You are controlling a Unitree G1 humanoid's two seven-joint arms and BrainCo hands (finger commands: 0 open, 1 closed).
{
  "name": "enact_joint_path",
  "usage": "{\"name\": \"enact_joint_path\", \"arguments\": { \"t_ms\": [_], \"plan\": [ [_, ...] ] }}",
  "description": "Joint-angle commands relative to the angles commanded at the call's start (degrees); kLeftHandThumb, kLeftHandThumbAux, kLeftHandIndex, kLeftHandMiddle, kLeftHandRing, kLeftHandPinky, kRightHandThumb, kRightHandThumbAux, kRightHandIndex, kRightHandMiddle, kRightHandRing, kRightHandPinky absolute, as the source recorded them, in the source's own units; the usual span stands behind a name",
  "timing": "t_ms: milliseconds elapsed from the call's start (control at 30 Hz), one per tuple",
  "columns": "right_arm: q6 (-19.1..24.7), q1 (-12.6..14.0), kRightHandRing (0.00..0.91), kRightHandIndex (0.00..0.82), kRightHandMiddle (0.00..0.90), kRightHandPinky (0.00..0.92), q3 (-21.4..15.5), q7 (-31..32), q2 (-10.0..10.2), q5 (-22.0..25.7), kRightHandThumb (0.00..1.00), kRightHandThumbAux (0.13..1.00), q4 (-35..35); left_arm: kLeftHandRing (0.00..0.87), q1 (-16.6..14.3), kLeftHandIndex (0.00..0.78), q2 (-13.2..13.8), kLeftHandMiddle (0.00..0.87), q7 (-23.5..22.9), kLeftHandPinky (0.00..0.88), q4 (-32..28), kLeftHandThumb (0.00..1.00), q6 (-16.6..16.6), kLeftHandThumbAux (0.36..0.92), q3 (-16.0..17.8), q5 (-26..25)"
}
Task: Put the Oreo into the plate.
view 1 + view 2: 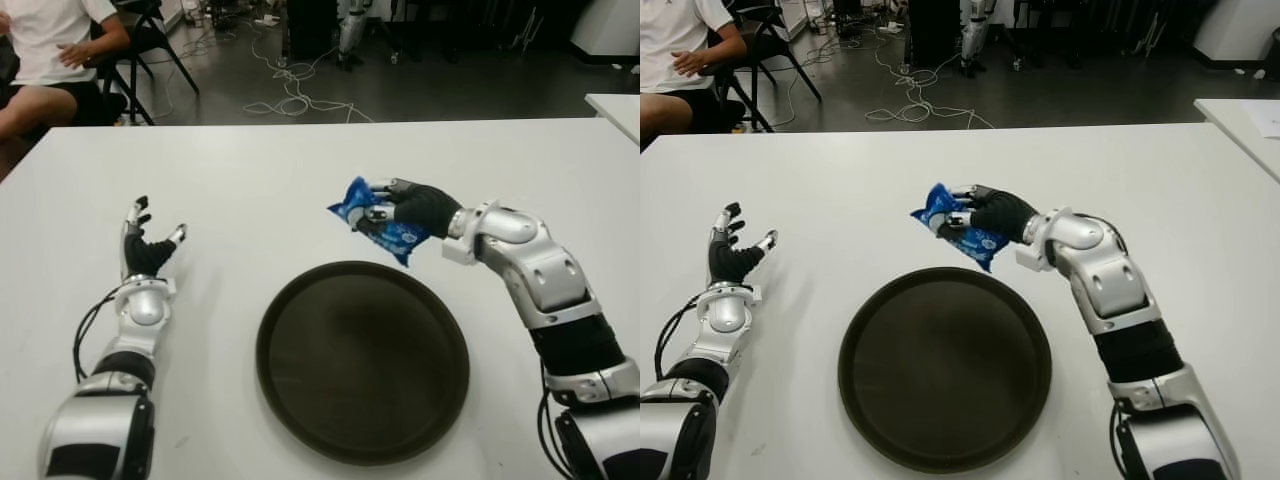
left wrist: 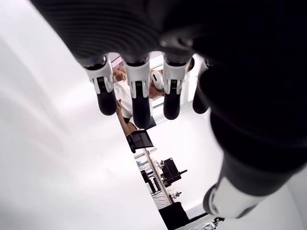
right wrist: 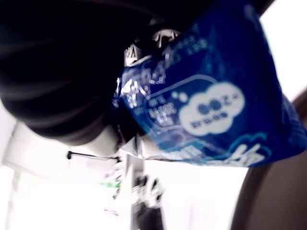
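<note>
1. One blue Oreo pack (image 1: 378, 222), gripped tight in the right robot hand (image 1: 408, 207), held just past the plate's far rim.
2. One dark round plate (image 1: 300, 400) on the white counter (image 1: 260, 170), nothing in it.
3. Left robot hand (image 1: 146, 245) sits left of the plate, fingers spread, holding nothing.

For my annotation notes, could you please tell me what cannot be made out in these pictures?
- Eye views: whether the Oreo pack in the right hand hangs above the plate rim or just beyond it.
- Right wrist view: the pack's small print, blurred; the fingers, hidden behind the pack.
- Left wrist view: whether the open left hand touches the table.
- Eye views: the seated person, cut off by the frame edge.
</note>
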Motion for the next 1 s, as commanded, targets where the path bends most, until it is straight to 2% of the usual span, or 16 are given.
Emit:
{"name": "enact_joint_path", "arguments": {
  "t_ms": [133, 233, 367, 533, 833, 1000],
  "plan": [
    [-4.4, 0.5, 0.81, 0.439, 0.807, 0.801, 3.4, -1.8, -1.5, -6.8, 0.703, 0.722, -0.1, 0.109, -0.1, 0.073, 0.1, 0.118, -0.2, 0.095, 0.2, 0.001, 0.2, 0.786, 0.0, 0.0],
    [-8.3, -0.1, 0.813, 0.439, 0.811, 0.805, 6.1, -1.7, -3.4, -11.7, 0.704, 0.721, 0.6, 0.109, -0.1, 0.072, 0.2, 0.117, -0.3, 0.097, 0.3, 0.003, 0.1, 0.783, -0.1, 0.1],
    [-11.9, -0.5, 0.819, 0.44, 0.819, 0.811, 7.9, -0.5, -4.6, -15.2, 0.705, 0.721, 1.4, 0.11, -0.1, 0.072, 0.3, 0.119, -0.3, 0.098, 0.3, 0.006, -0.3, 0.779, -0.2, 0.3],
    [-14.0, -0.5, 0.822, 0.44, 0.824, 0.81, 8.3, 1.6, -5.6, -16.8, 0.705, 0.72, 1.1, 0.121, -0.1, 0.077, 0.4, 0.13, 0.4, 0.107, 0.3, 0.015, -0.4, 0.78, -0.6, 0.8],
    [-16.1, -0.1, 0.822, 0.439, 0.823, 0.808, 7.4, 4.0, -6.1, -17.0, 0.706, 0.719, 0.3, 0.123, -0.2, 0.082, 0.4, 0.134, 0.3, 0.11, 0.6, 0.014, -0.1, 0.78, -0.5, 0.6],
    [-15.5, 1.2, 0.833, 0.44, 0.832, 0.821, 6.1, 6.8, -8.1, -16.4, 0.707, 0.719, -5.3, 0.12, -0.2, 0.082, 0.2, 0.132, 0.1, 0.1, 0.6, 0.022, 0.2, 0.772, -0.3, 0.3]
  ]
}}
